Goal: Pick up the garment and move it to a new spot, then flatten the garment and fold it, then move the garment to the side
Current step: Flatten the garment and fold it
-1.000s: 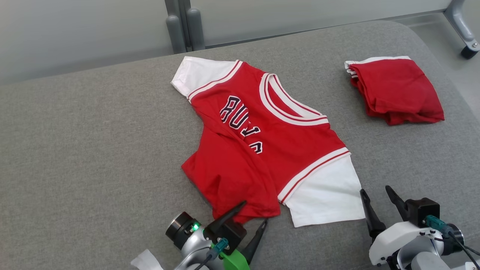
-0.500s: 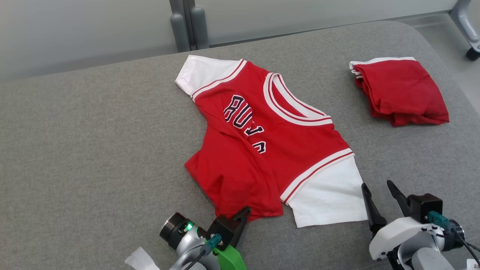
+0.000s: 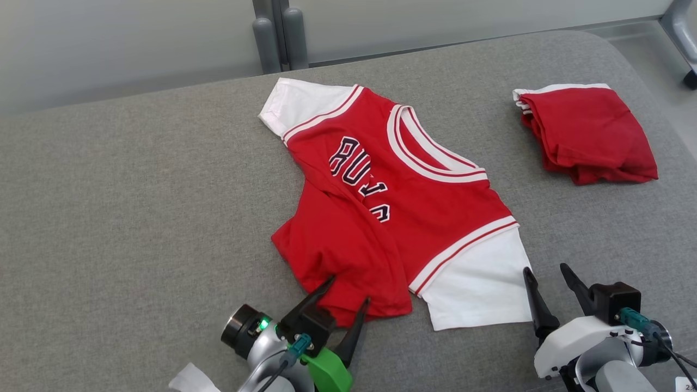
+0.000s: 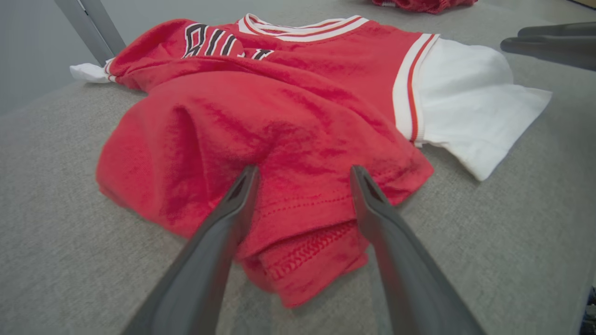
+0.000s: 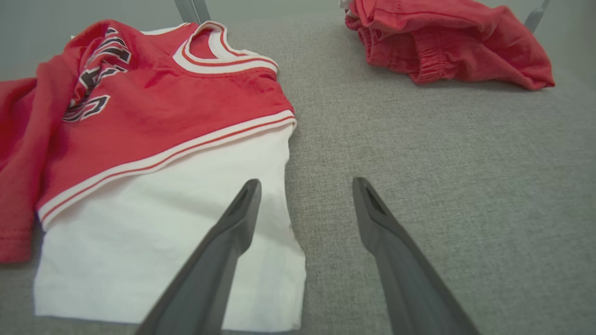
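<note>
The garment is a red jersey with white sleeves and dark lettering, lying spread but creased on the grey padded surface; its lower body is folded over at the near left. My left gripper stands open at the near red hem, one finger on each side of a bunched fold. In the left wrist view the gripper has red cloth between its fingers, not pinched. My right gripper is open at the near edge of the white sleeve; in its wrist view the gripper straddles that sleeve's right edge.
A second red garment, folded in a small pile with a white edge, lies at the far right of the surface. Grey posts stand behind the far edge. A metal leg with a caster shows at the upper right.
My left gripper closed at the red hem half a second ago and now stands open again, a little further over the cloth. The head camera has shifted slightly; the right gripper keeps its place.
</note>
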